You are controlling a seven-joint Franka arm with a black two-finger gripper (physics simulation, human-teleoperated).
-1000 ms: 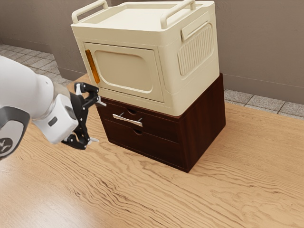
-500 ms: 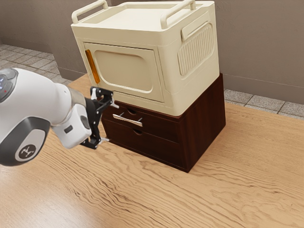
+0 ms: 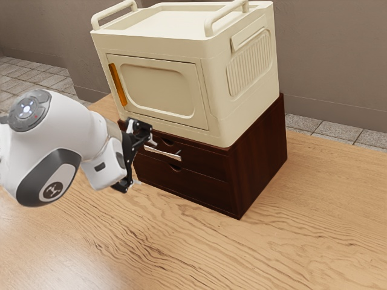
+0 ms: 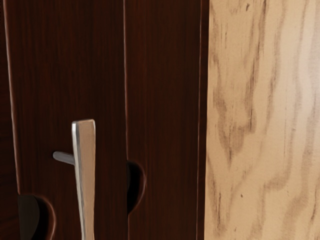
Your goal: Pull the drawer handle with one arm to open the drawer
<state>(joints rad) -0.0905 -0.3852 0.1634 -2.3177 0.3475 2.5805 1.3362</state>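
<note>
Hand nearer handle, wide open.

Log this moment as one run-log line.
gripper: open, near handle | grasp: none yet | upper drawer: shut | next: likely align, then close on handle

- A plain indoor room, set up as a robot's workspace; whether home, office or lab, I cannot tell.
- Under the dark wooden drawer cabinet: a light wood-grain tabletop.
- On top of that cabinet: a cream cabinet with a paneled door and top rails, like household or office storage.
- Beyond it: grey-brown walls and square floor tiles.
- In front of its drawers: a white robot arm.
</note>
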